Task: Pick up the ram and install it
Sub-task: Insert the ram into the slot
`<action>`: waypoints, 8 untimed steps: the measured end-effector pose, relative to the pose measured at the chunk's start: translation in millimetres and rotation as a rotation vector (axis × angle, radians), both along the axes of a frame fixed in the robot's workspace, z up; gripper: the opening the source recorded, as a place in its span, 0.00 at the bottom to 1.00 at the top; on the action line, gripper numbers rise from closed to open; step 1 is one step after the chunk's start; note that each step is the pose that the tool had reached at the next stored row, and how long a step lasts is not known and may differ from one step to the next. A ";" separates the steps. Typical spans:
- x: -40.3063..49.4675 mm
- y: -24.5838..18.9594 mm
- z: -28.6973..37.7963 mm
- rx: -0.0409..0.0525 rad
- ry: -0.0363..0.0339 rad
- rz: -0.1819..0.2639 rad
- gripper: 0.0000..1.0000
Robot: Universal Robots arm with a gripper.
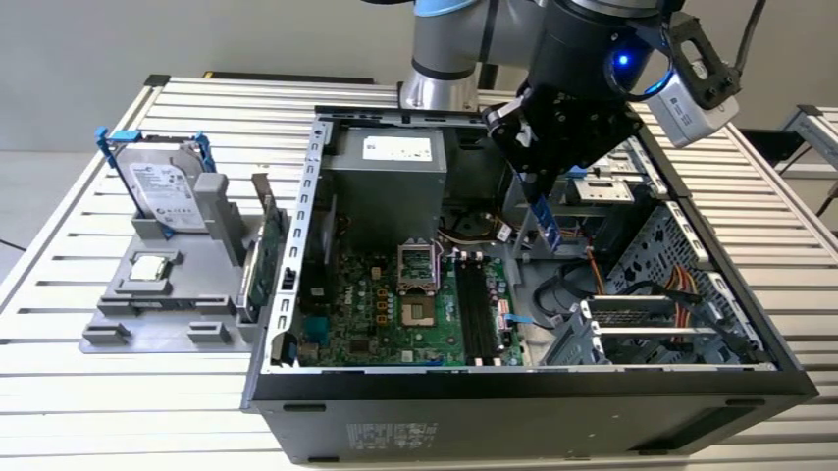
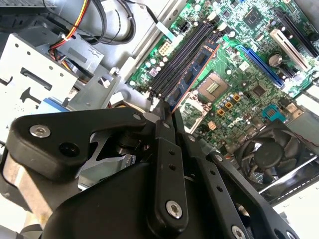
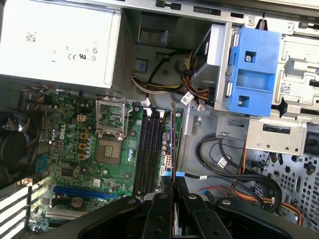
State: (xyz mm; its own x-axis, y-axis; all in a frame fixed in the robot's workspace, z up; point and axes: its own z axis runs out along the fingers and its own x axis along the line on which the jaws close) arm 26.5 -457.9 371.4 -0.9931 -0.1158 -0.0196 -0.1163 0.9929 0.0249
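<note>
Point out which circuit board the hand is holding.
The ram, the narrow blue stick clamped in the hand above the open case. The larger green card stands in the grey rack outside the case; the motherboard lies flat inside it.

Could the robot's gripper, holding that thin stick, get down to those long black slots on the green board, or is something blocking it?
Probably yes. The gripper holds the ram above the open case, and the long black slots lie uncovered below. Cables run beside them, not across, so the way down looks free.
</note>
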 end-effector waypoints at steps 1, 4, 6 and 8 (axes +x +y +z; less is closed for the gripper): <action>0.0 0.0 0.0 0.0000 0.0000 0.000 0.00; 0.0 0.1 -0.7 0.0006 0.0000 0.000 0.00; 0.0 0.1 -3.5 0.0041 0.0000 -0.001 0.00; 0.0 0.0 -7.2 0.0041 0.0000 -0.001 0.00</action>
